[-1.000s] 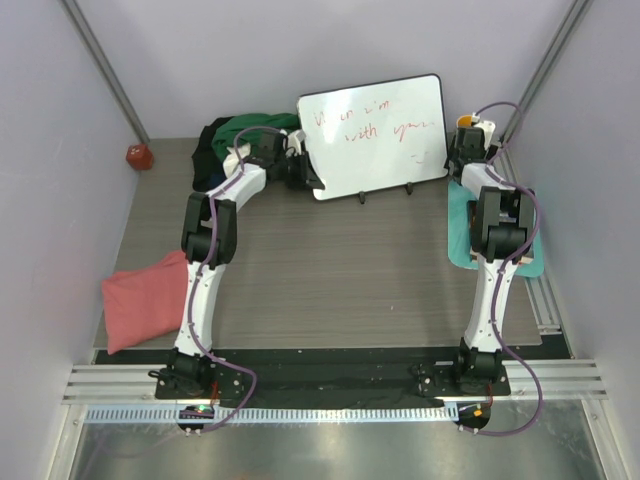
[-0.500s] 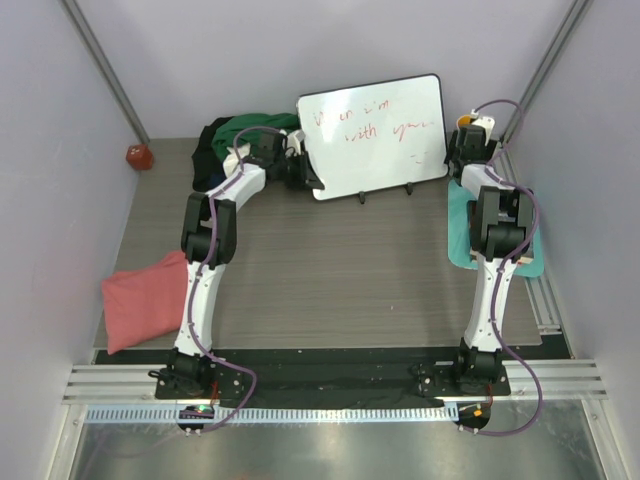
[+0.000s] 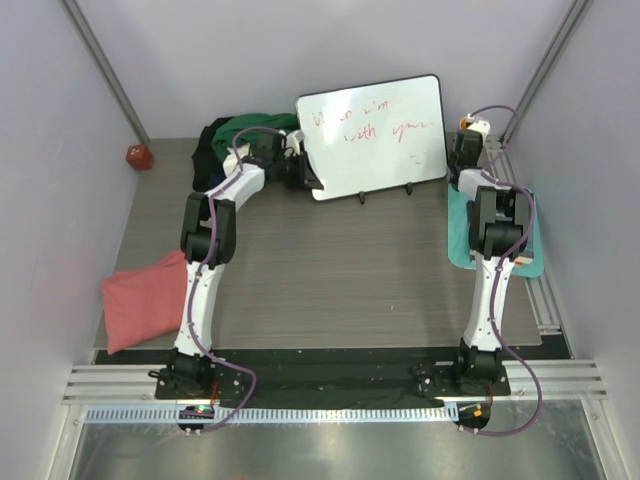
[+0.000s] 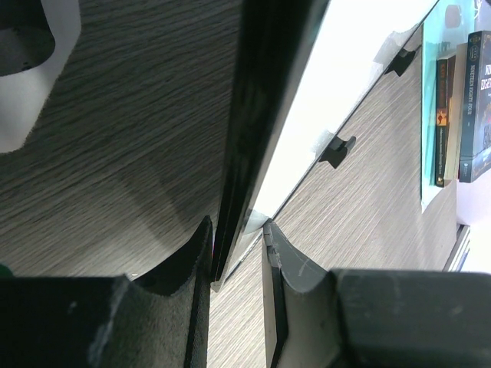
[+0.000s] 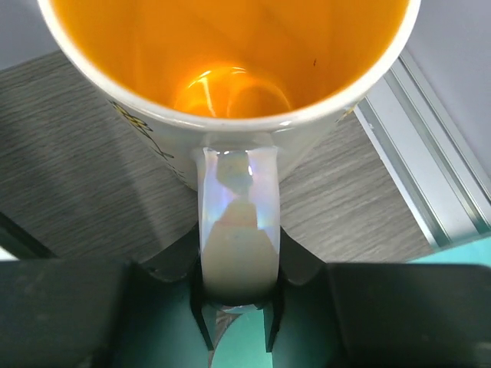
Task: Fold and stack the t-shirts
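— What have the grippers got?
— I see my left gripper (image 4: 236, 230) clamped on the lower left edge of the white dry-erase board with red writing (image 3: 372, 135), far centre. My right gripper (image 5: 238, 268) pinches the handle of the white ceramic mug with an orange inside (image 5: 230, 46), far right.
— And the shirts?
— The salmon pink cloth t-shirt (image 3: 145, 300) lies near left. The dark green cloth t-shirt (image 3: 250, 125) and black cloth t-shirt (image 3: 208, 145) sit heaped far left.
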`<state>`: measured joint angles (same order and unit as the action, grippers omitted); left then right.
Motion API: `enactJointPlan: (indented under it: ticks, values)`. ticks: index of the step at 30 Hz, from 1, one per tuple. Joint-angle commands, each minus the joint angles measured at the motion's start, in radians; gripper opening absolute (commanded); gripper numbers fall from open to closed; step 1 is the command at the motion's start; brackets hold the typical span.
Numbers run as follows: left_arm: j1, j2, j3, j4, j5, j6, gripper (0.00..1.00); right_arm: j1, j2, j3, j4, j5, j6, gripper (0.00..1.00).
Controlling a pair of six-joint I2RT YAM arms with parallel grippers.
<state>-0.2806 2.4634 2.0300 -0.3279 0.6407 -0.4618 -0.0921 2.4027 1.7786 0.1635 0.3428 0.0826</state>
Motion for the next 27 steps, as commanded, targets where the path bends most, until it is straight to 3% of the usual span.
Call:
enactJointPlan:
  ticks: [1, 6, 12, 27]
  values:
    - [0.043, 0.023, -0.004, -0.106, -0.141, -0.005, 0.00, 0.000, -0.097, -0.103, 0.053, 0.067, -0.001, 0.10]
    - [0.043, 0.014, -0.002, -0.109, -0.138, -0.005, 0.00, -0.001, -0.152, -0.174, 0.082, 0.085, 0.008, 0.09]
    - [0.043, 0.009, -0.002, -0.112, -0.131, -0.005, 0.00, 0.002, -0.155, -0.081, -0.065, 0.128, 0.055, 0.09]
    - [0.041, -0.004, -0.008, -0.102, -0.113, -0.014, 0.00, 0.018, -0.241, -0.176, -0.151, 0.285, 0.197, 0.09]
